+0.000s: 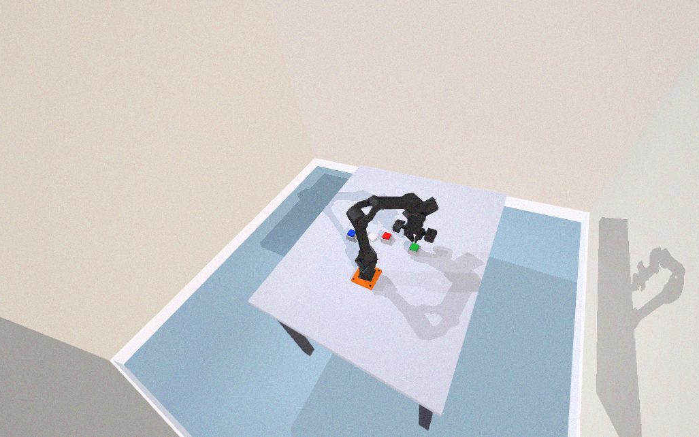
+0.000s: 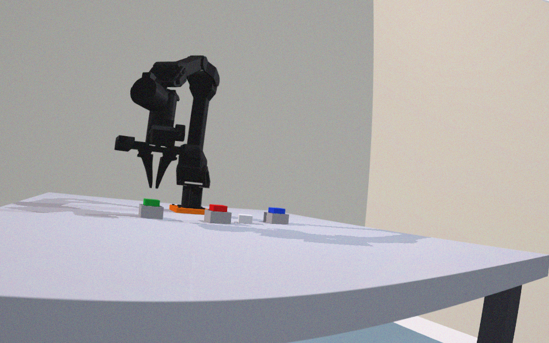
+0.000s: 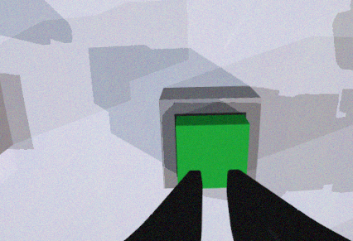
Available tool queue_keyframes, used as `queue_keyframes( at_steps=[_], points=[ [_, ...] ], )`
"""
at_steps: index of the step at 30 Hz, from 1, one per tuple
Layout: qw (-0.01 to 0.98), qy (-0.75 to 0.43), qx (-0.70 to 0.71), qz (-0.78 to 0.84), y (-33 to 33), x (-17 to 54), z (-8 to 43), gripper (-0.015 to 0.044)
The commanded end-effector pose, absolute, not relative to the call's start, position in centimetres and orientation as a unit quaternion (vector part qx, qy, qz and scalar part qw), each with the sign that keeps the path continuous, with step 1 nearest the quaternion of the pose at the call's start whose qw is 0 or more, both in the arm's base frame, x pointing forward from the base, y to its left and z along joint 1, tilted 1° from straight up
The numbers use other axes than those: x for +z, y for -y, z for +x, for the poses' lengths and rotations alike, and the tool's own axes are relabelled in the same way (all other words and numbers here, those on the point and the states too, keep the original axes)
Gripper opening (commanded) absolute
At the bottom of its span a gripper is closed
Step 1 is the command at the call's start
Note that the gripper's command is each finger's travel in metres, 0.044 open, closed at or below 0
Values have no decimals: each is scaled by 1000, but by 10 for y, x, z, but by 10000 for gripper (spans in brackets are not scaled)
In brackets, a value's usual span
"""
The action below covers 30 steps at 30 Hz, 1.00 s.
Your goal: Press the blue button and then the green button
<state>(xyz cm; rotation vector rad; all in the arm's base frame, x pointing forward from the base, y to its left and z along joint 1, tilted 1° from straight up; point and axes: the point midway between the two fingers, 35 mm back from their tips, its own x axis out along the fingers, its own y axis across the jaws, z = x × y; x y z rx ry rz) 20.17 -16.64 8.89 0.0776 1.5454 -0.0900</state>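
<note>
The end effector, fingers nearly pressed together and pinching nothing, hangs above the green button; its stiff, spring-loaded cap likely wants a centred top press.

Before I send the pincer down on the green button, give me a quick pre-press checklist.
1. Pincer over green button: ok, tips hang above its cap in the exterior view, cap sits ahead of them in the wrist view.
2. Gap above cap: ok, no contact yet.
3. Pincer holding nothing: ok, fingers slightly parted, nothing between.
4. Red button out of the path: ok, off to the side.
5. White block untouched: ok, beyond the red button.
6. Blue button already pressed: cannot tell.
</note>
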Motion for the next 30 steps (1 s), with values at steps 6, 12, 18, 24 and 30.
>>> queue_keyframes(
  at_steps=[6, 12, 18, 24, 30],
  points=[
    [716, -697, -36, 36, 90, 110, 262, 256],
    [717, -696, -33, 38, 9, 125, 289, 400],
    [717, -696, -30, 42, -79, 141, 290, 400],
    [715, -697, -27, 45, -165, 155, 264, 400],
    [715, -697, -26, 45, -174, 157, 259, 400]
  ],
)
